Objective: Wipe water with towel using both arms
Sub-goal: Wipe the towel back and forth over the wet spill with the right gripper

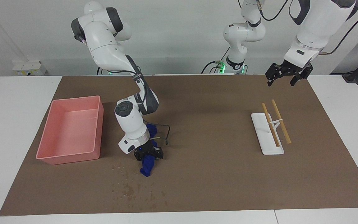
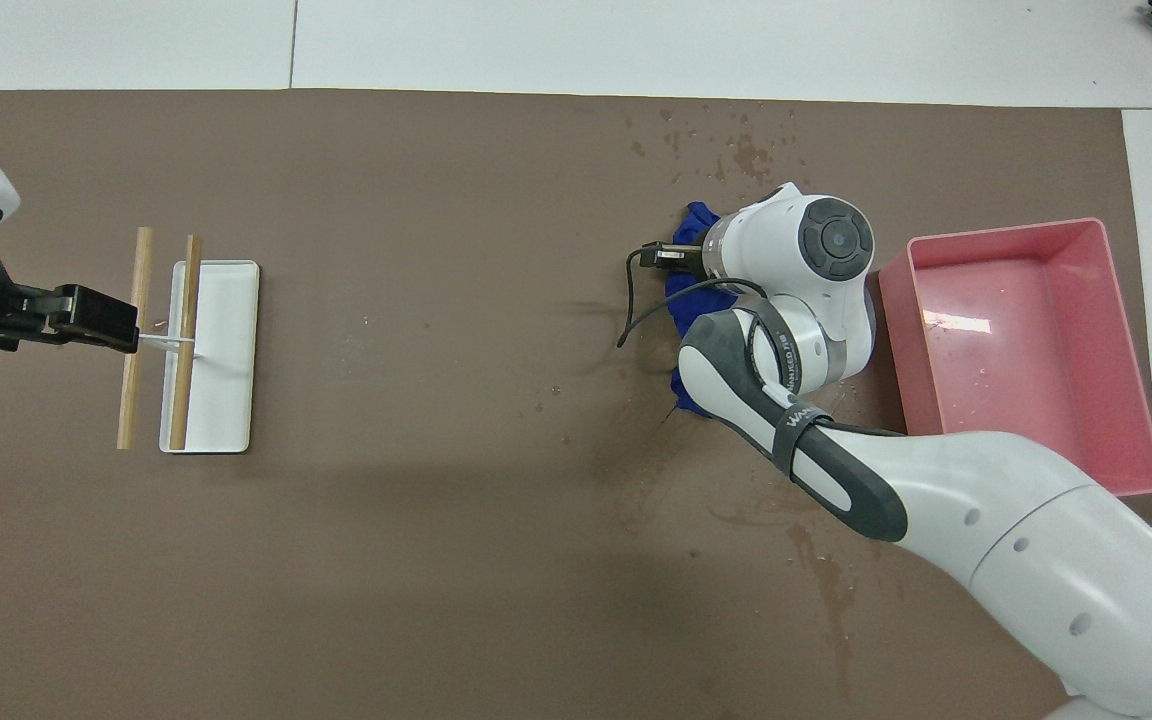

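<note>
We are looking at two white robot arms working over a brown mat (image 1: 216, 174) spread on a white table (image 1: 17, 130). The right arm is reaching down near the middle of the mat, and its right gripper (image 1: 148, 153) is clamped tight on the navy towel (image 1: 147, 166), which is trailing on the mat under the wrist, with its free end hanging toward a scatter of water drops (image 1: 129, 188). Those drops are lying farther from the robots than the towel, close to the mat's edge. Beside the towel, toward the right arm's end of the table, a pink tray (image 1: 70, 157) is sitting apart from it. The left arm is waiting, its left gripper (image 1: 286, 77) hanging in the air with fingers spread wide and holding nothing, above the mat. Below it, a white rack (image 1: 267, 138) with two wooden rods (image 1: 281, 121) is resting on the mat, well apart from the towel.
</note>
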